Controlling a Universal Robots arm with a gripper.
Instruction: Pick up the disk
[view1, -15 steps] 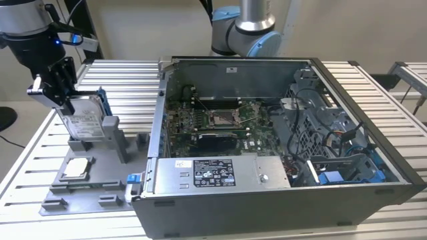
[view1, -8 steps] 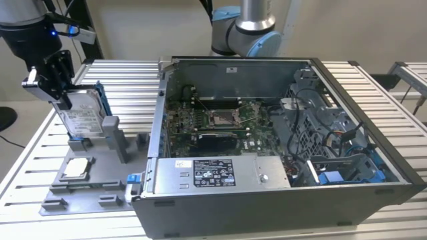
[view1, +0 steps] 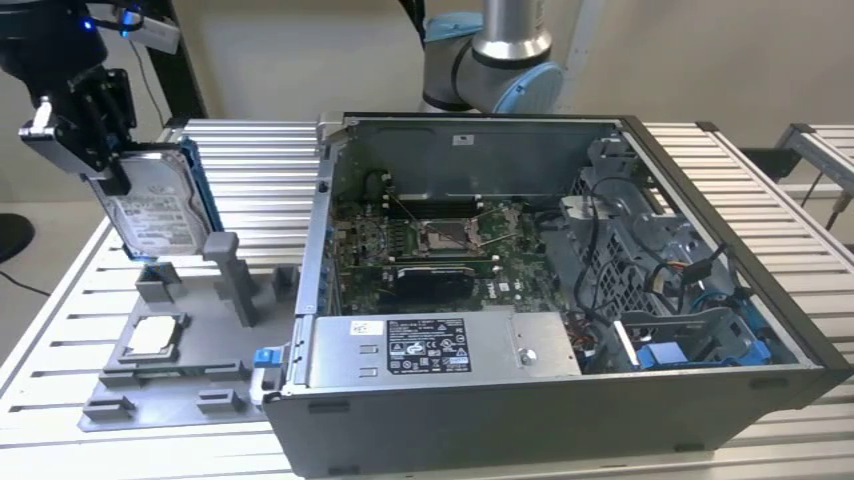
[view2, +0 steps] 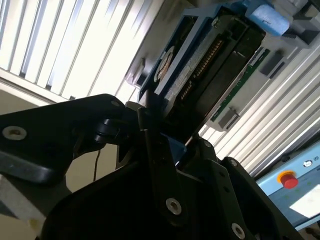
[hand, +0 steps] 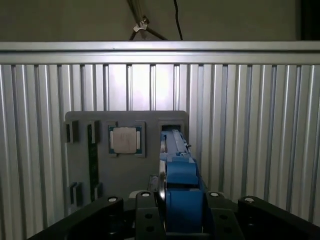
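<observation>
Slatted aluminium counter (view1: 747, 160) runs under everything, and the biggest thing on it is an open computer case (view1: 561, 400), lying with its board and cables exposed. Behind the case stands the arm (view1: 514, 50). On the exterior view's left, beside the case, lies a grey fixture tray (view1: 200, 370) with upright posts and shallow pockets. The disk (view1: 158, 215) hangs upright over the far end of that tray, label face showing and blue frame along its edges. Its lower edge sits just above a tray slot, though I cannot tell whether it is fully clear of it. The end effector (view1: 114, 170) is closed on the disk's upper end, one finger on each flat face. The first wrist view shows the blue frame (hand: 181, 180) pinched between the two black fingers (hand: 145, 215). A small square chip (view1: 150, 335) rests in its own pocket nearer the camera, well apart from the disk. To my eye the pick is nearly done, and the care now is in the lift. It should travel straight up along the slot, with the disk kept vertical so its lower corner does not catch a post. The grip looks narrow against the disk's length, so a slow, steady rise seems wise to stop it swinging or slipping.
</observation>
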